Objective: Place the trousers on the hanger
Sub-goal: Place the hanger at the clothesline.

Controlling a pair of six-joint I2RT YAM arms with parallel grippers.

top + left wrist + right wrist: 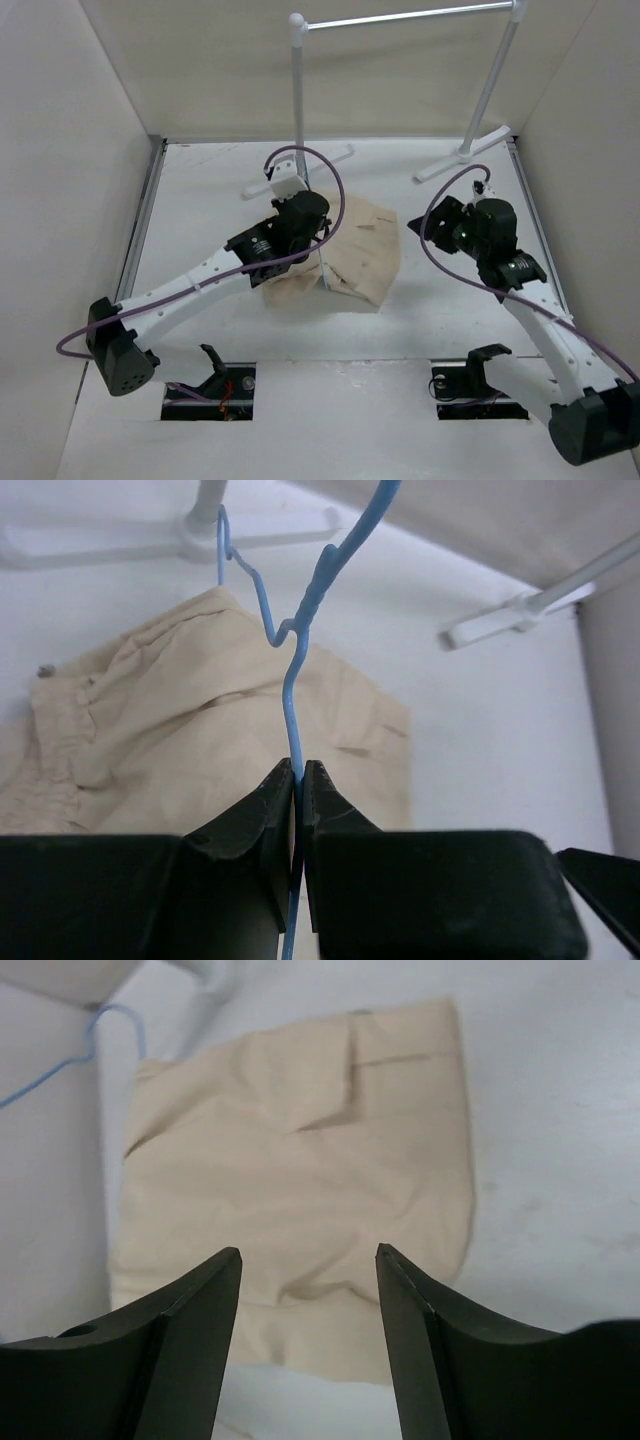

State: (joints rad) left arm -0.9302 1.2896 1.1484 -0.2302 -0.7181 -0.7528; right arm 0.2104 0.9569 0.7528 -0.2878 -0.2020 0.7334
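Observation:
The beige trousers (365, 255) lie folded in a heap on the white table, in the middle. My left gripper (318, 232) hovers over their left edge, shut on the thin blue wire of the hanger (291, 705). In the left wrist view the wire runs up from the closed jaws (298, 770) across the trousers (180, 730) and forks into the hanger's two arms. My right gripper (432, 225) stands just right of the trousers, open and holding nothing. In the right wrist view its fingers (308, 1252) are spread above the near edge of the trousers (300, 1160), and a piece of the hanger (60, 1070) shows at the far left.
A white garment rack (299, 95) with a metal rail (410, 15) stands at the back of the table, its feet (460, 155) resting on the surface. White walls close in the left, right and back. Two slots (210, 390) sit by the arm bases.

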